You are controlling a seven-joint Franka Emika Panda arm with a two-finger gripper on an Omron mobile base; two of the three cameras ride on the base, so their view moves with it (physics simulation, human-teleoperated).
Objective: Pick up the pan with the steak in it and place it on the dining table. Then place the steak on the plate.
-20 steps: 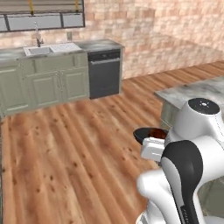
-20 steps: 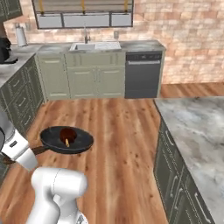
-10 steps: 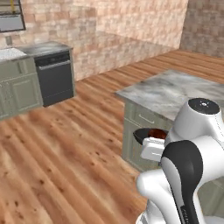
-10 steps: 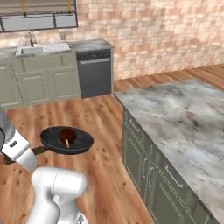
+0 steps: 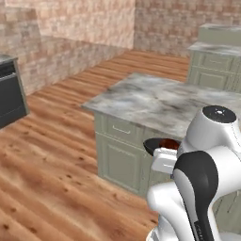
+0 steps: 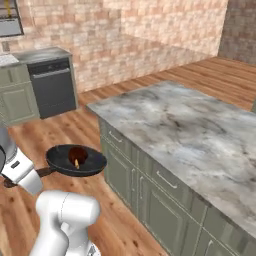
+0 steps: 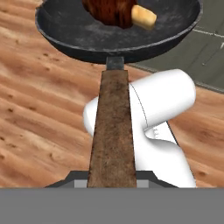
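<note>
My gripper point(image 7: 111, 180) is shut on the brown wooden handle point(image 7: 111, 131) of the small black pan point(image 7: 118, 30). The pan point(image 6: 76, 161) hangs level in the air, above the wood floor and just off the near corner of the marble island. The reddish-brown steak point(image 6: 77, 155) with a pale patch lies inside it, and is seen close up as the steak point(image 7: 109, 8) in the hand view. In the left base view the pan point(image 5: 154, 145) and steak point(image 5: 169, 143) peek out past my white arm. The dining table and the plate are out of view.
A marble-topped island point(image 6: 190, 130) with olive drawers and doors stands right of the pan and shows as the island point(image 5: 155, 101) ahead in the left base view. A dark dishwasher point(image 6: 52, 87) sits against the brick wall. Another cabinet run point(image 5: 216, 66) stands at the back right. Wood floor lies to the left.
The whole scene has slid left in both base views as the base turned right: sink and dishwasher moved toward the left edge, the island came in. The pan stays held the same way.
</note>
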